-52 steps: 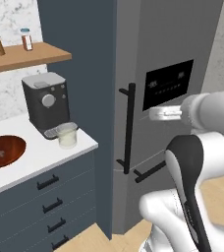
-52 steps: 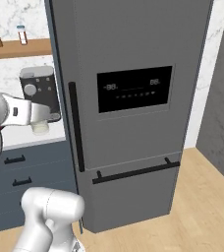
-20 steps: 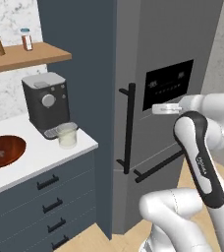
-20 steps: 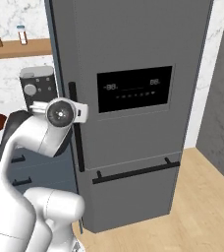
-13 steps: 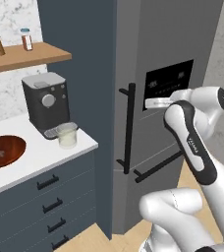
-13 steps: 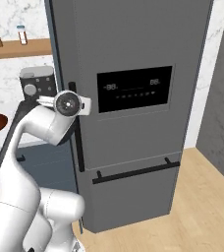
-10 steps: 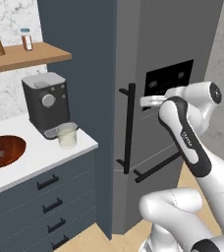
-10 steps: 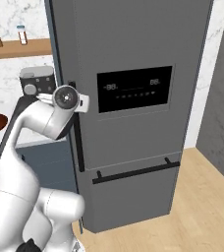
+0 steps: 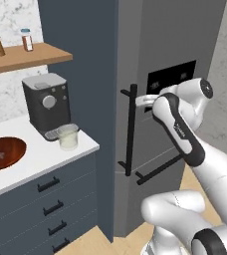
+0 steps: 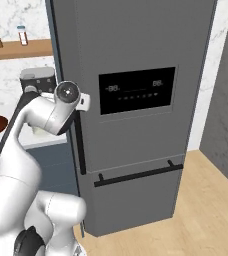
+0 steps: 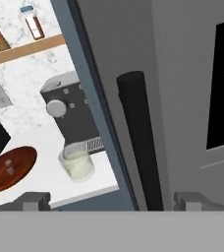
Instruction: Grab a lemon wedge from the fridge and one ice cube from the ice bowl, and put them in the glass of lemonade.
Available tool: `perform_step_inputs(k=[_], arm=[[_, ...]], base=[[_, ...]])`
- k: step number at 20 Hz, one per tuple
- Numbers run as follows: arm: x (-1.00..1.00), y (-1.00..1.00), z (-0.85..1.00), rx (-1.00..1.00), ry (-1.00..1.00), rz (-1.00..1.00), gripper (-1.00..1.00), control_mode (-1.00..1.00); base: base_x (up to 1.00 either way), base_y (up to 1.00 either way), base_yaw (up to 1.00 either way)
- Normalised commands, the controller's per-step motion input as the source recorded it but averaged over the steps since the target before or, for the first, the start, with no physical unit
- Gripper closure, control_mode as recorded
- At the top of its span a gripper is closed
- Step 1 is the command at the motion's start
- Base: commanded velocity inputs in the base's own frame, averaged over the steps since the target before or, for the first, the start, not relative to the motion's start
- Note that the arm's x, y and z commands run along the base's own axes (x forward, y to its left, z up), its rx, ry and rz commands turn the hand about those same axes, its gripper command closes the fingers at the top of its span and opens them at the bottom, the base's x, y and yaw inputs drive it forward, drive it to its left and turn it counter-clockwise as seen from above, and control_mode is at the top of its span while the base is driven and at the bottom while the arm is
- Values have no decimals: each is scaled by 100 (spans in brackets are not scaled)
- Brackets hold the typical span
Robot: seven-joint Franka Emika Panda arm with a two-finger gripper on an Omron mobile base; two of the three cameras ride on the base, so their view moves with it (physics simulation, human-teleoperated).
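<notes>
The gripper [image 11: 111, 199] is spread wide just short of the black bar handle [image 11: 139, 142] of the shut fridge [image 10: 136, 60], so it should move forward around the upper part of the bar and squeeze it tight, then pull the door slowly.

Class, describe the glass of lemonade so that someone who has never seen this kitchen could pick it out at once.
Start at the tall dark grey fridge and look to the white counter beside it. There, just in front of the black-and-grey coffee machine, stands the glass of lemonade: a short clear tumbler of pale liquid, unlike the flat reddish-brown ice bowl nearby.
</notes>
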Motion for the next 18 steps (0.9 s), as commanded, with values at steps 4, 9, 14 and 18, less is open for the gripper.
perform_step_inputs(k=[4, 9, 14, 18], arm=[[51, 0, -2, -1, 20, 0, -100, -100], [60, 0, -17, -2, 10, 0, -100, -100], [46, -8, -20, 0, 0, 0, -100, -100], [46, -2, -14, 0, 0, 2, -100, -100]], base=[[0, 0, 0], [0, 0, 0], [0, 0, 0], [0, 0, 0]])
